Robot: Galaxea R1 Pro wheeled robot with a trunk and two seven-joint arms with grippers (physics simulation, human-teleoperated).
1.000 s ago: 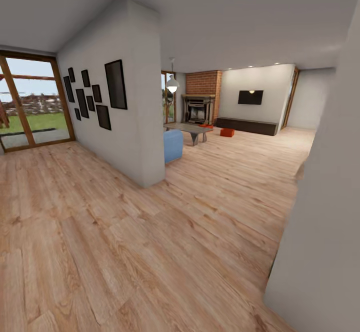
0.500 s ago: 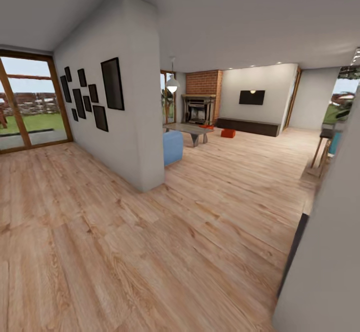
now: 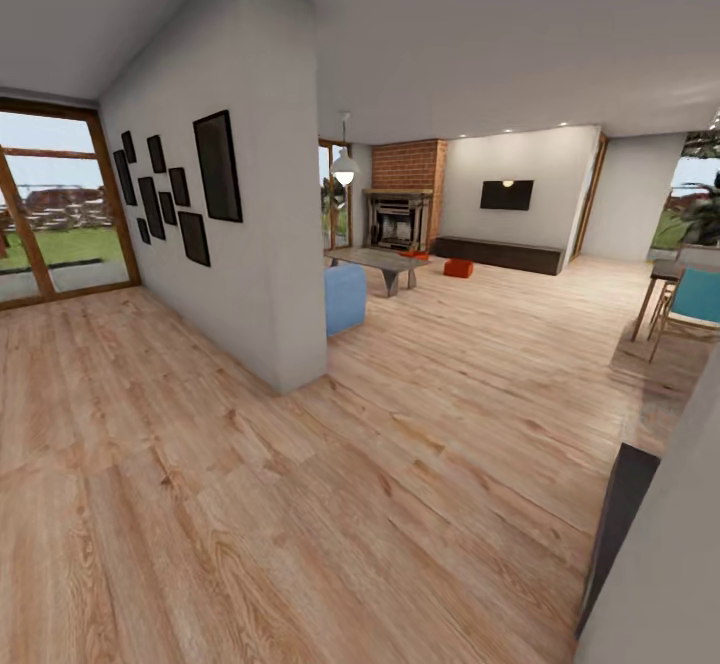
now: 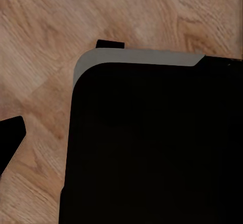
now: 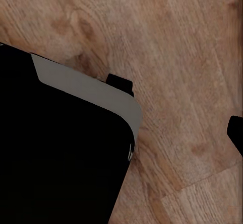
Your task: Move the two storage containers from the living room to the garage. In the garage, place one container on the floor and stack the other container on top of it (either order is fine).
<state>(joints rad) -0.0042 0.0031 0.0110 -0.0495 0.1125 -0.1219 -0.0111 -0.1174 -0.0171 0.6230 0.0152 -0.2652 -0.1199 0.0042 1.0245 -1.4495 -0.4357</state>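
At the far left, glass doors (image 3: pixel 50 204) gave onto a lawn, and a white partition wall (image 3: pixel 250 234) hung with black frames (image 3: pixel 180 184) stood between the robot and the living room, so the way in lay around its near corner. Just past that corner the end of a blue sofa (image 3: pixel 345 296) showed, and beyond it a low grey table (image 3: pixel 378 262) sat before the brick fireplace (image 3: pixel 402 206).

One orange bin (image 3: pixel 458 268) rested on the wood floor (image 3: pixel 400 424) between the table and the long dark cabinet (image 3: pixel 498 254), under the wall TV (image 3: pixel 506 194). A smaller red patch (image 3: pixel 414 254) beside the table's far end was probably the second bin, though it was too small to be sure. Both lay well away across open planks, so this was judged the approach stage: nothing yet fetched, the garage trip not begun.

To the right stood a chair with a teal seat (image 3: pixel 692 299) by a table edge, and a grey wall (image 3: pixel 660 544) close by.

Both wrist views looked down at wood floor past a dark rounded body, likely the robot's base, which suggests the arms hung tucked low for driving. A dark tip at each view's edge may have been a finger, but I cannot tell whether either pincer was spread or closed, or whether either held anything.
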